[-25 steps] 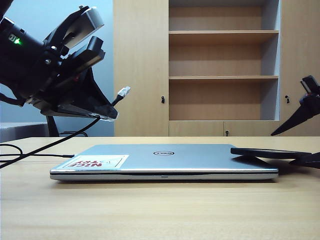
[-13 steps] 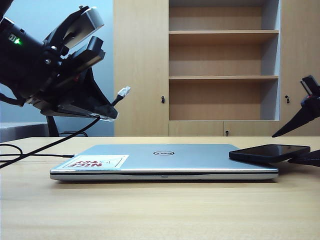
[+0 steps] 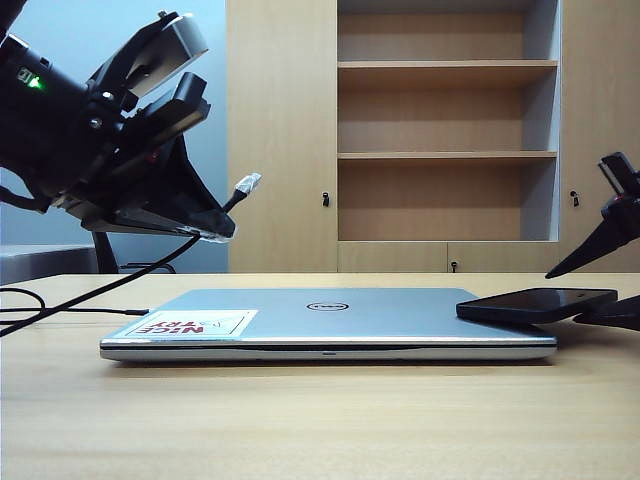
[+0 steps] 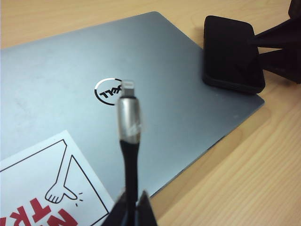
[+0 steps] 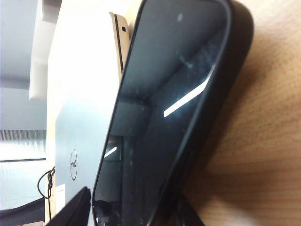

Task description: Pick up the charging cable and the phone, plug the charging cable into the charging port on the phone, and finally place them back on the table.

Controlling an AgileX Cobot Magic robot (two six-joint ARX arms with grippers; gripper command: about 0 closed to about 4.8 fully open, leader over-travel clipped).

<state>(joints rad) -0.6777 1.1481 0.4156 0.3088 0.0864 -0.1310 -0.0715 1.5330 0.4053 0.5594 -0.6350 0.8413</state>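
The black phone (image 3: 535, 303) lies tilted, one end on the corner of the silver laptop (image 3: 330, 320), its right side raised off the table (image 3: 300, 420). My right gripper (image 3: 565, 297) straddles its right side, one finger above it and one under it; in the right wrist view a thin gap remains beside the phone (image 5: 164, 117). My left gripper (image 3: 225, 225) hovers high at the left, shut on the charging cable (image 4: 129, 155), whose silver plug (image 4: 128, 87) points up and to the right. I cannot make out the charging port.
The closed Dell laptop carries a red-lettered sticker (image 3: 190, 323) near its front left corner. The cable's slack (image 3: 60, 300) runs over the table at the left. A tall wooden shelf cabinet (image 3: 440, 130) stands behind.
The phone lay flat on the laptop a second ago; its right side has since tipped up as the right jaws narrowed around it. The left arm and the cable have not moved.
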